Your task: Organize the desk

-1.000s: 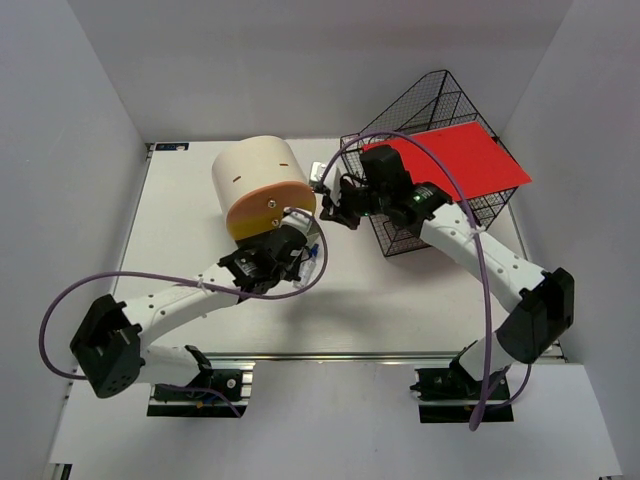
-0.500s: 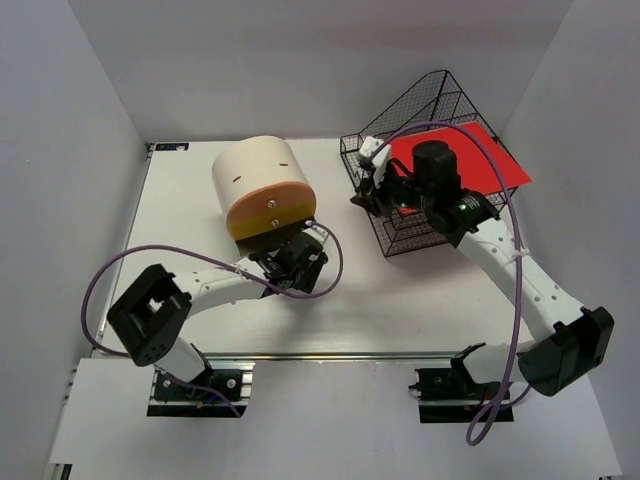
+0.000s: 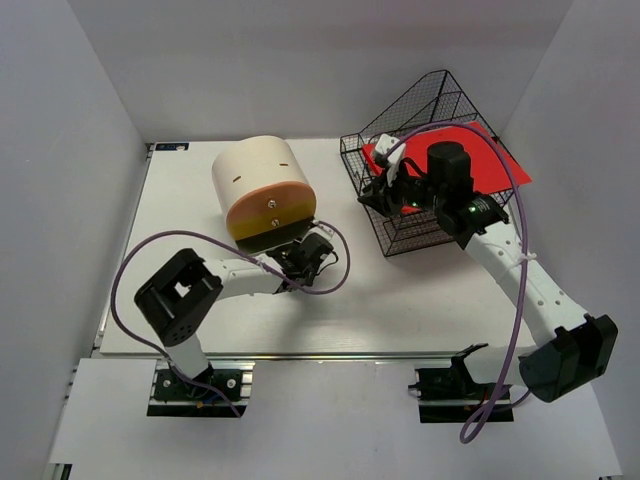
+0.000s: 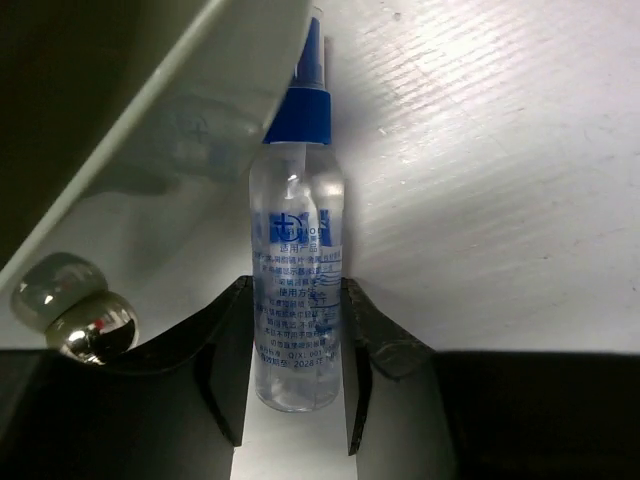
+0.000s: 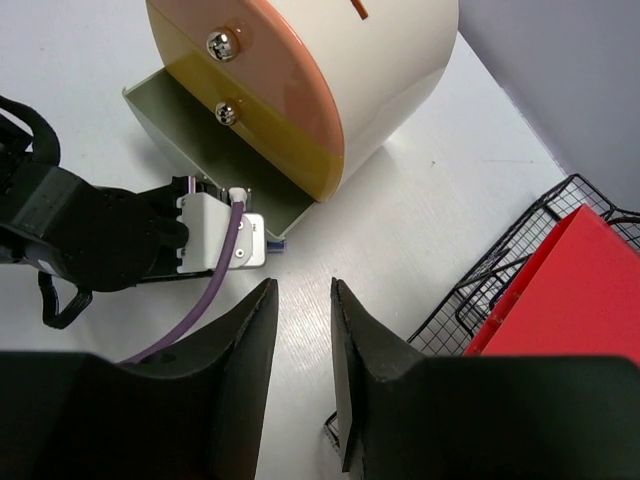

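Note:
The white desk (image 3: 400,290) holds a cream-and-orange round drawer box (image 3: 262,195) with its bottom drawer (image 5: 200,140) pulled open. My left gripper (image 3: 310,255) sits low at the front of that drawer. In the left wrist view it (image 4: 297,285) is shut on a clear spray bottle (image 4: 297,250) with a blue cap, which lies on the desk beside the drawer's edge (image 4: 150,150). My right gripper (image 3: 368,195) hovers between the box and the black wire basket (image 3: 430,100). Its jaws (image 5: 305,290) stand slightly apart with nothing between them.
A red sheet (image 3: 470,165) lies in the tilted wire basket at the back right; both show in the right wrist view, the basket (image 5: 500,290) and the sheet (image 5: 570,290). A chrome drawer knob (image 4: 85,320) is close to my left finger. Grey walls enclose the desk.
My left gripper has come down toward the desk and closed on the bottle. My right gripper has pulled back from the drawer box toward the basket.

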Controlling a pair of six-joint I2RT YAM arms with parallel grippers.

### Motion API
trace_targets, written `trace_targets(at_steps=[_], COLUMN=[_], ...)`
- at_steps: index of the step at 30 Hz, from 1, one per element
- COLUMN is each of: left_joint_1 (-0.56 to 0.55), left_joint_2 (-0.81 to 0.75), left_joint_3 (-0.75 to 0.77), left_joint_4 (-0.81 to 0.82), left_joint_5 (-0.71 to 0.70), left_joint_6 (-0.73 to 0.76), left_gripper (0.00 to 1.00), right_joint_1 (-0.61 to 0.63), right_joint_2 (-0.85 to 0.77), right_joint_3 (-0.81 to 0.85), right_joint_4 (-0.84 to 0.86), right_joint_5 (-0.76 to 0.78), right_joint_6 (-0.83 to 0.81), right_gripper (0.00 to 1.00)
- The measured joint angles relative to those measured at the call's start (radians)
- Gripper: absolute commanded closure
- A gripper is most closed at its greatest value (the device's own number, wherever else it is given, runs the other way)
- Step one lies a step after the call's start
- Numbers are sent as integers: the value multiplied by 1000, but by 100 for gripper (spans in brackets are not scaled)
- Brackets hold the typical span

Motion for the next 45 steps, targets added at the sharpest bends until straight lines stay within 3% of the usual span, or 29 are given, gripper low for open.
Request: trace_targets(at_steps=[7, 13, 19, 25, 32, 35, 40, 42, 43, 44, 45], left_joint_1=[-34, -47, -21, 40, 114, 134, 142, 142, 142, 142, 142], left_joint_2=[-78, -254, -396, -340, -258, -256, -262, -265, -267, -269, -269], left_joint_3=[-13, 7, 48, 152, 195, 194, 187, 187, 187, 187, 187], left_joint_4=[-37, -131, -174, -284, -368, -372, -344, -341, -340, -338, -338], left_joint_5=[147, 303, 291, 271, 220, 195, 163, 158, 156, 154, 151], left_joint_6=[68, 187, 412, 639, 769, 790, 806, 808, 808, 808, 809], left_gripper=[100, 100, 100, 100, 100, 94, 65, 63, 57, 41, 40], right_joint_1=[-31, -48, -65, -84, -98, -103, -109, -111, -112, -113, -114], right_joint_2=[-31, -32, -49, -59, -66, -71, -71, -71, -71, -71, -71], right_joint_3=[-16, -17, -31, -35, -55, -66, -70, -72, -72, -72, -73], right_joint_4=[15, 26, 29, 31, 39, 45, 48, 49, 49, 50, 50], right_joint_5=[-27, -41, -49, -63, -76, -83, -93, -95, -96, -98, -100], right_joint_6=[5, 7, 7, 7, 8, 8, 8, 9, 10, 11, 11], right_gripper=[67, 67, 67, 67, 67, 67, 67, 67, 67, 67, 67])
